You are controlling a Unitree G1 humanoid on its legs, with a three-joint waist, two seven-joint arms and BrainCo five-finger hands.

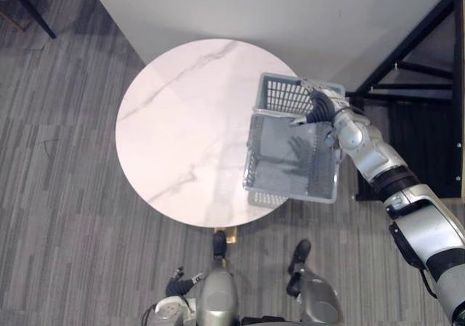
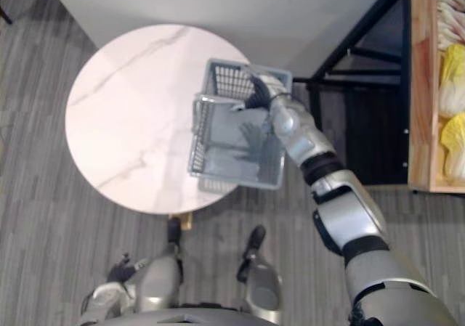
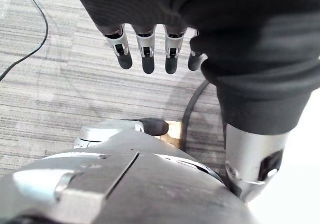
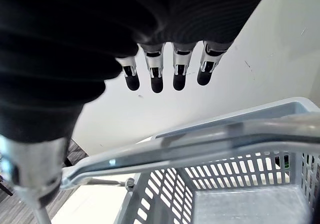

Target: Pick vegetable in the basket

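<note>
Grey plastic basket (image 1: 280, 94) is sitting empty at the marble desk's (image 1: 182, 123) right edge. The right hand (image 1: 320, 108) is hovering over its handle (image 4: 200, 139), fingers straight, holding nothing. Cabbages (image 2: 452, 86) are lying on a shelf (image 2: 420, 86) further right. Curling fully under the handle should steady the lift.

The floor (image 1: 65, 217) is laid in grey strips of lighter and darker tone, running across the whole room under even, soft light. On it stands a round table (image 1: 182, 123) with a white, faintly veined marble-look top, and behind that a plain white surface (image 1: 290, 14) with a straight slanting edge. To the right rises a black metal frame (image 1: 407, 57), with a light wooden shelf (image 2: 419, 86) just beyond it.
</note>
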